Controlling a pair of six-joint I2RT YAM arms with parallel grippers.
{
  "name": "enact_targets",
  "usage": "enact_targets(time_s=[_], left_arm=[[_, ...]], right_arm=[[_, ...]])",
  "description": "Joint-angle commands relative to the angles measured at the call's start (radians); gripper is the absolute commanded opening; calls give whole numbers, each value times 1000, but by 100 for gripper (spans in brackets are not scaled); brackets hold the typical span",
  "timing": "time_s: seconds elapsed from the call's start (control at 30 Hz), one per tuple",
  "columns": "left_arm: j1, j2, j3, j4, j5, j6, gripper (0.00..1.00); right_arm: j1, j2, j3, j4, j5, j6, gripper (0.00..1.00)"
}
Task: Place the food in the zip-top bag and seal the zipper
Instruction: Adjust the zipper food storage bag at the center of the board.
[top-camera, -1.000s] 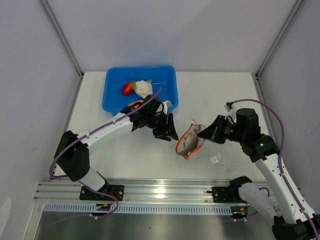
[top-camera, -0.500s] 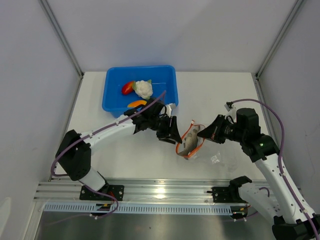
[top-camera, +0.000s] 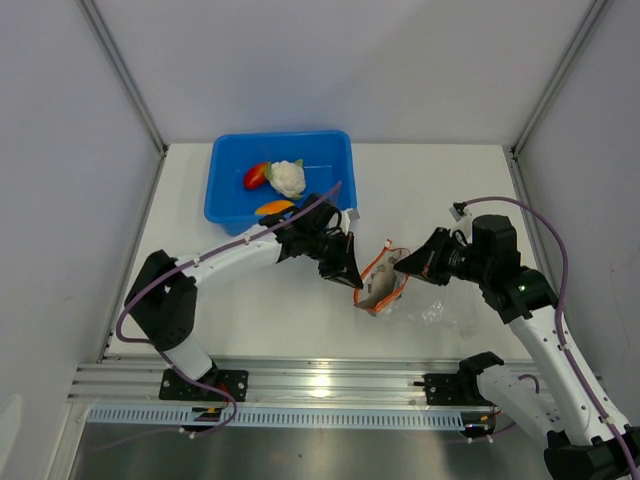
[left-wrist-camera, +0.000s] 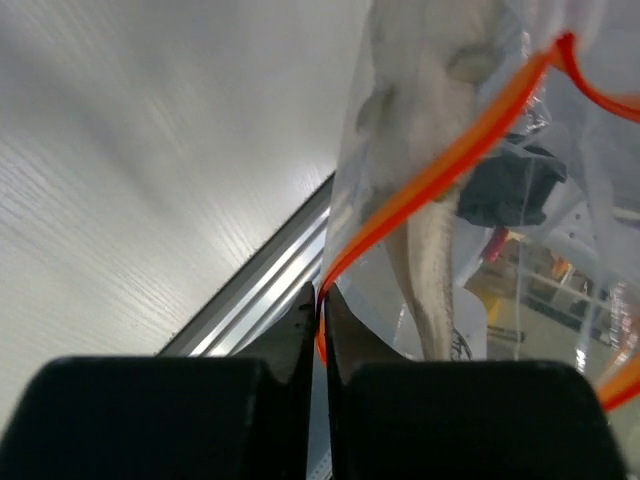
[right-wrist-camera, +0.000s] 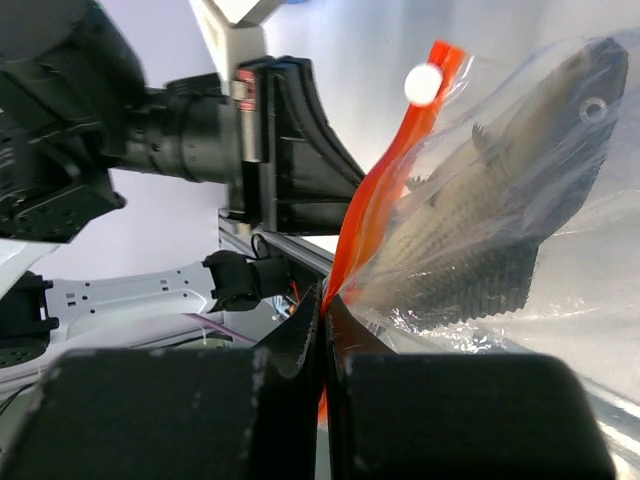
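The clear zip-top bag (top-camera: 381, 287) hangs between my two grippers above the table, its red-orange zipper (top-camera: 372, 268) looping along the mouth. A grey fish (right-wrist-camera: 500, 215) lies inside it, also seen in the left wrist view (left-wrist-camera: 425, 210). My left gripper (top-camera: 352, 277) is shut on the zipper strip (left-wrist-camera: 430, 180) at the bag's left end. My right gripper (top-camera: 403, 265) is shut on the zipper strip (right-wrist-camera: 375, 215) at the right end. The cauliflower (top-camera: 288, 177), red pepper (top-camera: 256, 176) and orange piece (top-camera: 273, 207) lie in the blue tub (top-camera: 336, 175).
The blue tub stands at the back left of the white table, just behind my left arm. A metal rail (top-camera: 320, 380) runs along the near edge. Grey walls close in on three sides.
My left gripper has moved right from beside the tub to the bag and closed on the left end of the zipper. The right arm has held still with the bag.
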Motion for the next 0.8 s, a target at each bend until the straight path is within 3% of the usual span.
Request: enact_targets(time_s=[0.0, 0.03, 0.47, 0.77], left_arm=[[-5, -15, 116, -13, 54, 22, 4], [-7, -16, 127, -22, 64, 18, 0], [-5, -72, 365, -53, 151, -99, 1], [-5, -70, 339, -67, 151, -88, 1]], right_arm=[[-3, -3, -1, 15, 14, -9, 0], [-2, -3, -4, 9, 18, -10, 0], [-2, 0, 22, -123, 154, -85, 0], [3, -20, 83, -117, 157, -82, 0]])
